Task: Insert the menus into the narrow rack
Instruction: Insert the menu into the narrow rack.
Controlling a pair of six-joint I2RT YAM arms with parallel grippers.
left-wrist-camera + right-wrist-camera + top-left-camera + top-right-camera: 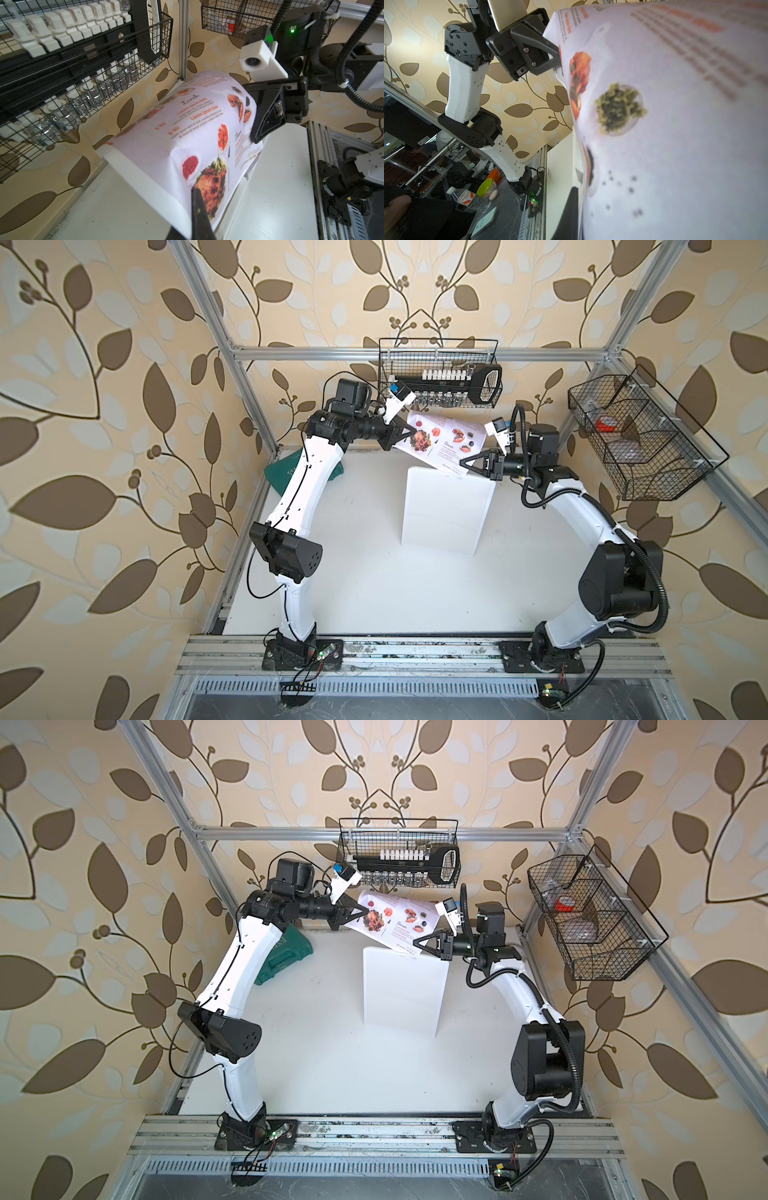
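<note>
The menus (pixel 444 439) (pixel 395 920), a single white sheet with food photos, hang bowed in the air just above the top edge of the narrow rack (pixel 446 510) (pixel 403 994). The rack is a tall white panel standing on the table. My left gripper (pixel 411 432) (pixel 365 912) is shut on the sheet's left edge, next to the roast photo (pixel 209 187). My right gripper (pixel 463 462) (pixel 417 941) is shut on the sheet's lower right edge, close to the rack's top right corner. In the right wrist view the sheet (pixel 675 124) fills most of the picture and hides the rack's slot.
A black wire basket (pixel 440 373) with a row of white clips and small jars hangs on the back rail, just behind the sheet. A second wire basket (pixel 640 439) hangs at the right. A green tool case (pixel 286 961) lies under the left arm. Frame posts stand at the back corners.
</note>
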